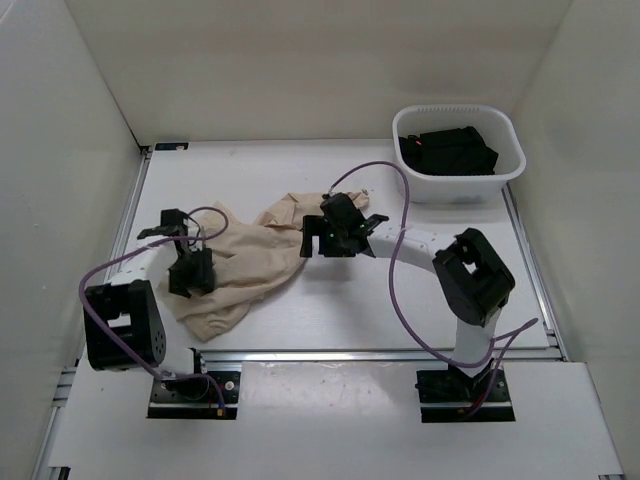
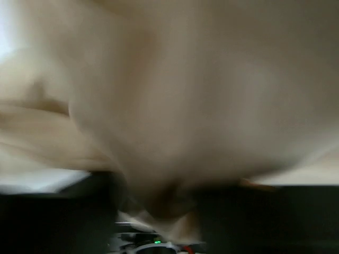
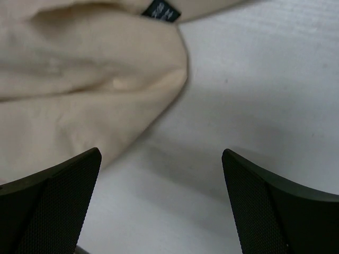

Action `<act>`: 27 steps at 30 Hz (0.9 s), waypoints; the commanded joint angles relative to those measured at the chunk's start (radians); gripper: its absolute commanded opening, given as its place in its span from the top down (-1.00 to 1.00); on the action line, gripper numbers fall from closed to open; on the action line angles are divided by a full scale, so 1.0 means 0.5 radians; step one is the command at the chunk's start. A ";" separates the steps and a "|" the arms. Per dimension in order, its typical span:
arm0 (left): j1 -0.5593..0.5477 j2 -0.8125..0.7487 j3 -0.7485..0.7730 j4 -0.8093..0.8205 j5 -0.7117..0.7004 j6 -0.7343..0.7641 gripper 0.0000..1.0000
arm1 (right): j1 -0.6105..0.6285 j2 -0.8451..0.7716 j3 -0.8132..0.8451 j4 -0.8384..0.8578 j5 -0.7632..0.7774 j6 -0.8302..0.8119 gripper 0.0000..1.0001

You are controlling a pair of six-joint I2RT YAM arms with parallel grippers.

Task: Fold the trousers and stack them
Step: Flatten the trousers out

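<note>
The light beige trousers (image 1: 245, 262) lie crumpled on the white table (image 1: 400, 300), left of centre. My left gripper (image 1: 190, 272) points down into their left part. In the left wrist view blurred cloth (image 2: 175, 95) fills the frame and a bunch of it hangs between the dark fingers of the left gripper (image 2: 159, 211), which stand apart. My right gripper (image 1: 325, 238) hovers at the trousers' right edge. It is open (image 3: 161, 159) over bare table, with the cloth's edge (image 3: 79, 95) by its left finger (image 3: 53, 201) and a small dark label (image 3: 160, 9) at the top.
A white basket (image 1: 505, 172) holding dark clothes (image 1: 450, 150) stands at the back right. White walls close in the table on the left, back and right. Purple cables loop from both arms.
</note>
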 commanded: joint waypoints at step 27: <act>-1.388 0.205 1.041 -0.498 0.689 0.013 0.04 | -0.413 1.216 2.521 -0.196 -0.644 0.025 0.29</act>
